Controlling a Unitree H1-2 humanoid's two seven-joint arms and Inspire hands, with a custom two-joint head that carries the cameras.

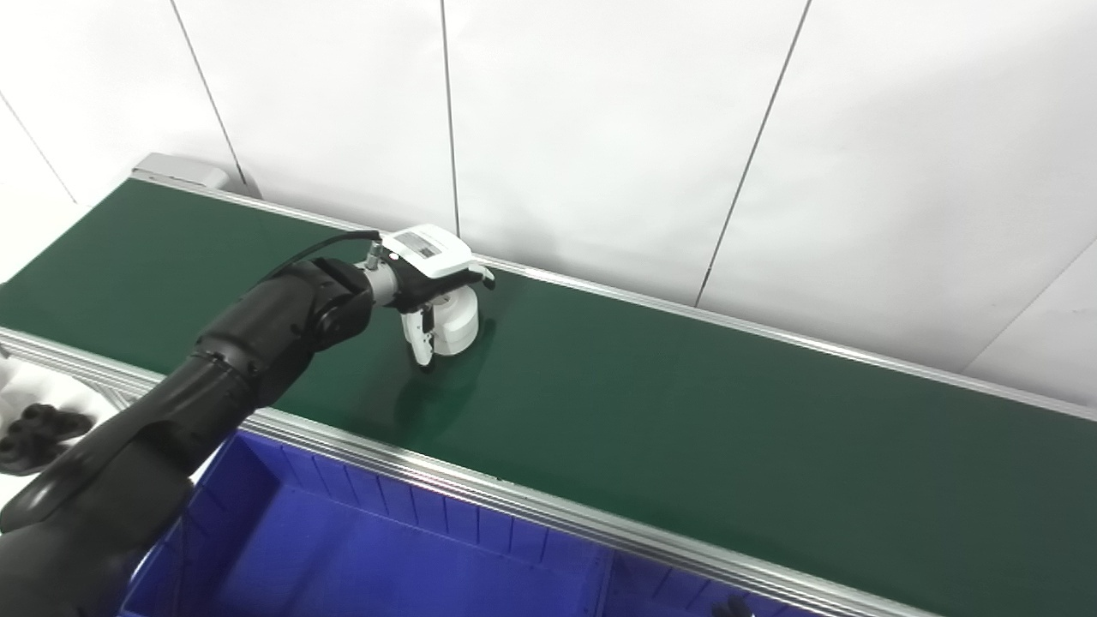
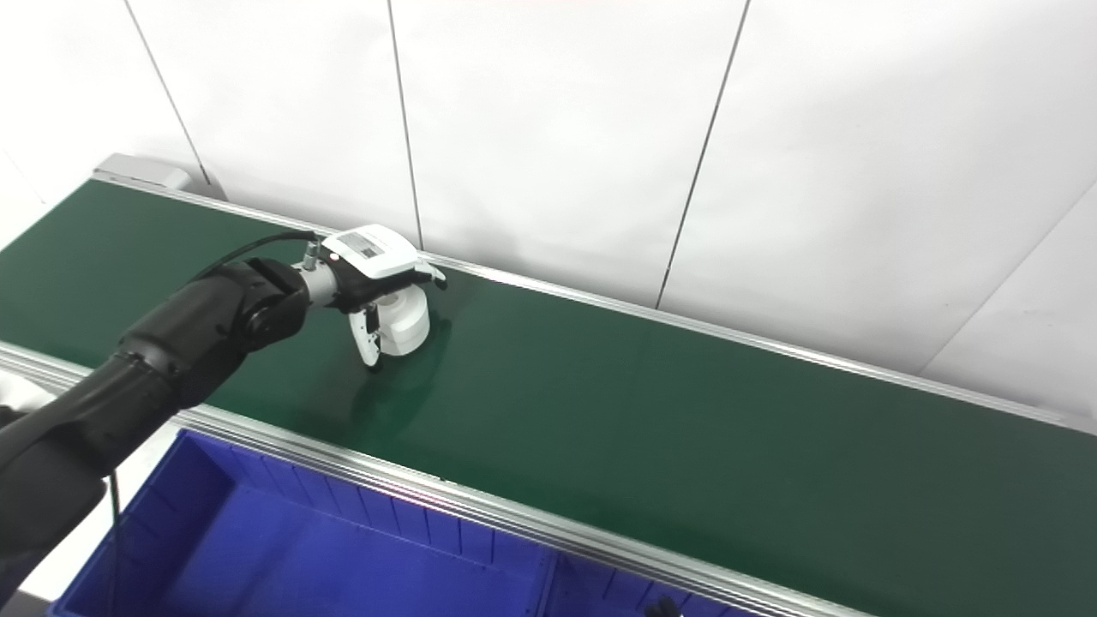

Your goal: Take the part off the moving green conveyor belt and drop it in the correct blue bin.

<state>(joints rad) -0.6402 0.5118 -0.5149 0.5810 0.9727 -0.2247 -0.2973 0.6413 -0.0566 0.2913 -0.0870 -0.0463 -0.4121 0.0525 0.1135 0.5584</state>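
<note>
A white cylindrical part (image 1: 456,323) stands on the green conveyor belt (image 1: 686,411), near its far rail. My left hand (image 1: 433,287) reaches over it from the left on a black arm. The thumb (image 1: 419,338) is at the part's near side and the fingers (image 1: 480,278) stretch over its top, not yet closed on it. The part's base looks level with the belt. Only the fingertips of my right hand show. In the right eye view the same part-open hand sits at the part (image 2: 404,319).
A blue bin (image 1: 368,557) with ribbed walls lies below the belt's near aluminium rail (image 1: 480,484); a divider (image 1: 604,583) splits off a second compartment to the right. A black lumpy object (image 1: 34,433) sits at the far left. The dark fingertips of my right hand poke in at the bottom edge.
</note>
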